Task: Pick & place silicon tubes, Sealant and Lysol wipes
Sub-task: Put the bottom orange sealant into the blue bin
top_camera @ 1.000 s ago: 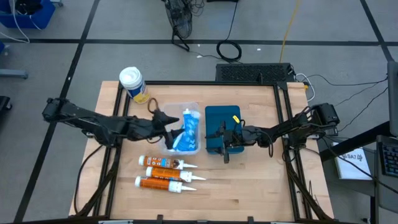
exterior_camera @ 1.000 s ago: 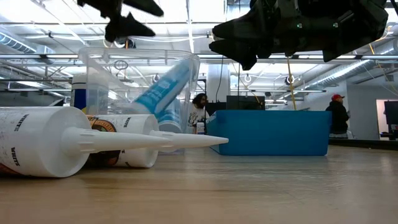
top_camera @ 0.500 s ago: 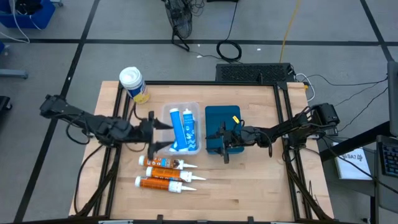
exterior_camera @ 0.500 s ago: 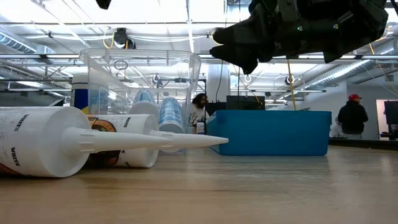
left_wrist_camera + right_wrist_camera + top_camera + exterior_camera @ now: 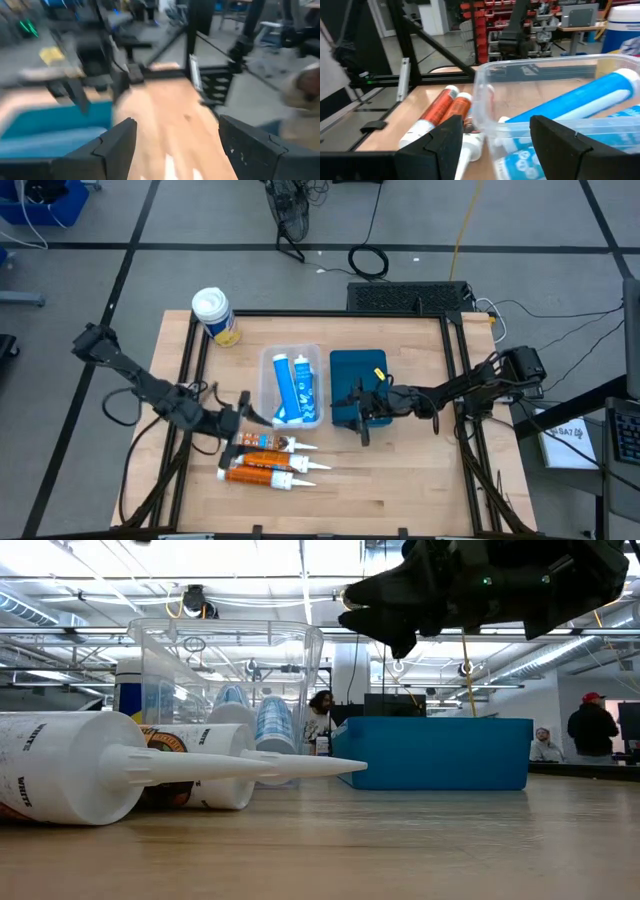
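Two blue silicone tubes [image 5: 292, 387] lie side by side in a clear plastic bin [image 5: 266, 390], and they show in the right wrist view [image 5: 580, 100]. Three orange sealant cartridges [image 5: 265, 458] with white nozzles lie on the table in front of the bin, seen up close in the low view [image 5: 120, 775]. The Lysol wipes canister [image 5: 214, 316] stands upright at the far left corner. My left gripper [image 5: 250, 411] is open and empty, just left of the bin's near corner, above the cartridges' bases. My right gripper [image 5: 357, 406] hovers open and empty over a blue bin [image 5: 372, 366].
The blue bin [image 5: 430, 752] stands right of the clear bin [image 5: 225, 690]. Bare wood lies along the near edge and on the right side of the table [image 5: 420, 470]. People stand in the room beyond the table [image 5: 592, 730].
My left gripper has drawn back from over the clear bin toward the table's left and near edges, and now hangs above the cartridges. The blue tube that stood tilted in the bin under it now lies flat beside the other tube.
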Controlling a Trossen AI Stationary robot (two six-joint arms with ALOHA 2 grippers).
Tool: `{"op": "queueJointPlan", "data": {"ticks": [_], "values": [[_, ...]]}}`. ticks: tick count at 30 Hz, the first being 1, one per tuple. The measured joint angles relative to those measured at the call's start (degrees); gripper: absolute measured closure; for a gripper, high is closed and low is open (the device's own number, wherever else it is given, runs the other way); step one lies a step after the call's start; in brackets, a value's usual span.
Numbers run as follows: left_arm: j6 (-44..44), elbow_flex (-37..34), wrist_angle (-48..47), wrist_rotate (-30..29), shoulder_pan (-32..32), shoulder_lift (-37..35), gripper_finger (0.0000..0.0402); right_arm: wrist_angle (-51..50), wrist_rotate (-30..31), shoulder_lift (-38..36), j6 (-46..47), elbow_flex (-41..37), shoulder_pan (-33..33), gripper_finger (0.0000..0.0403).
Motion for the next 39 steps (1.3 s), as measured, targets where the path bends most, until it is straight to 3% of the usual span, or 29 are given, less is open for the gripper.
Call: {"op": "queueJointPlan", "data": {"ticks": [8, 17, 21, 28, 33, 39], "values": [[-16.8, -3.1, 2.4, 1.2, 0.1, 8.4, 0.0113, 0.0, 0.0, 0.0, -1.7, 0.0, 2.2, 0.0191], [-16.3, -2.7, 5.8, 0.5, 0.3, 18.1, 0.0126, -0.8, 0.0, 0.0, -2.1, 0.0, 2.4, 0.019], [-16.1, 0.5, 2.7, 2.4, -0.1, 22.4, 0.0139, -0.9, 0.0, 0.0, -2.2, 0.0, 2.4, 0.019], [-16.3, 13.5, -14.1, 10.6, -2.2, 30.3, 0.0166, -1.0, 0.1, 0.0, -3.4, 0.0, 2.4, 0.019], [-21.1, 24.3, -28.7, 14.7, -2.7, 37.4, 0.0182, -1.2, 0.1, 0.0, -4.3, 0.0, 2.4, 0.019], [-28.7, 31.4, -45.3, 20.0, -3.2, 45.4, 0.0198, -1.3, 0.2, 0.0, -5.3, 0.0, 2.4, 0.019]]}}
